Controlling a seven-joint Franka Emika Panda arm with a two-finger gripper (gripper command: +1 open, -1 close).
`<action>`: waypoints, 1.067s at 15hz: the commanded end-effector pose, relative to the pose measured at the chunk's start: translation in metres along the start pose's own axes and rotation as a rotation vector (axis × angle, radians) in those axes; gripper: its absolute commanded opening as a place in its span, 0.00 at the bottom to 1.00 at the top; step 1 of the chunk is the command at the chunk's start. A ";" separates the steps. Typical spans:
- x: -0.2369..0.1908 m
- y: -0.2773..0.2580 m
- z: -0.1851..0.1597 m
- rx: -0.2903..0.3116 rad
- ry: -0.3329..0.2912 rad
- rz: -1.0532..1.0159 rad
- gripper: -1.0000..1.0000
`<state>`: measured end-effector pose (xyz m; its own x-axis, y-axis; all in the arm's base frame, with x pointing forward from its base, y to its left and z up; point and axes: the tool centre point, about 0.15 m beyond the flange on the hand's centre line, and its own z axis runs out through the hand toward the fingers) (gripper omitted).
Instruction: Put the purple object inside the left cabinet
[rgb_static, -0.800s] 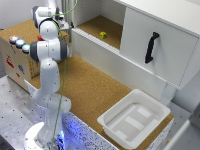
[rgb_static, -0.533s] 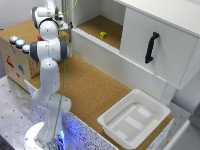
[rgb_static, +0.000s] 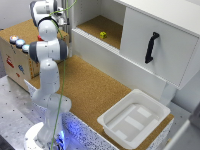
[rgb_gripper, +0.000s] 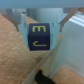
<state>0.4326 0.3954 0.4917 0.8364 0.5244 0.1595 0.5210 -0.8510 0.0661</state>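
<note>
Holding the purple object (rgb_gripper: 39, 36), your end effector (rgb_gripper: 41, 33) has one finger pressed against each side of it, as the wrist view shows; yellow lettering marks the block's visible face. In the exterior view the block itself cannot be made out, but the arm's (rgb_static: 48, 52) wrist sits at the upper left of the frame, beside the left cabinet's (rgb_static: 102, 25) outer wall. That raised carry looks deliberate: the load needs height to pass over the cabinet's low white front wall before it can be lowered onto the cork-brown floor.

Note the edges. The wrist view shows a white edge running just beneath the block, so clearance there appears slim. Inside the compartment, a small yellow object (rgb_static: 103, 35) rests mid-floor; the floor around it offers open room on both sides. The door with the black handle (rgb_static: 151, 46), right of the opening, is closed and stands clear of your path. The white tub (rgb_static: 133, 117) at lower right sits well apart.
</note>
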 end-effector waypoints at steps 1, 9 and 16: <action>-0.009 0.080 0.005 0.079 0.072 0.281 0.00; 0.023 0.150 0.028 0.060 0.092 0.693 0.00; 0.091 0.157 0.013 0.027 0.060 0.689 0.00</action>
<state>0.5504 0.2986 0.4900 0.9602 -0.1079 0.2574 -0.0748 -0.9880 -0.1353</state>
